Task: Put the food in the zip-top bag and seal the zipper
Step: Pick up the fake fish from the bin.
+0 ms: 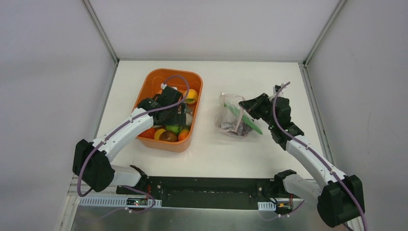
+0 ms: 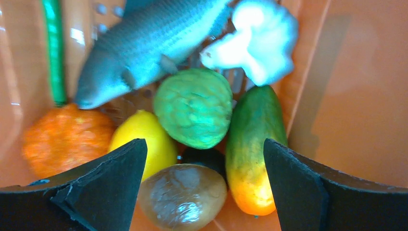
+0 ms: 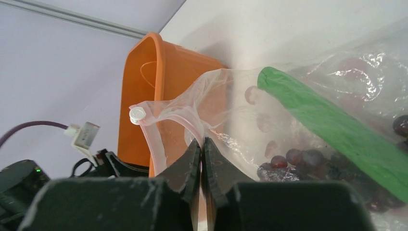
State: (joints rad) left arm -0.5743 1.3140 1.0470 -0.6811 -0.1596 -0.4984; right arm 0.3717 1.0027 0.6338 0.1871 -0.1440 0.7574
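Observation:
The clear zip-top bag lies right of the orange basket. It holds the dark purple grape bunch and the long green pod. My right gripper is shut on the pink zipper strip at the bag's mouth and holds that edge up; it also shows in the top view. My left gripper is open, above the food in the basket. Below it lie a brown round fruit, a yellow fruit, a green fruit and the grey fish.
The orange basket stands left of the bag, with my left arm reaching into it. It also holds a green-yellow long fruit, an orange fruit, a white piece and a thin green piece. A white zipper slider sits on the strip.

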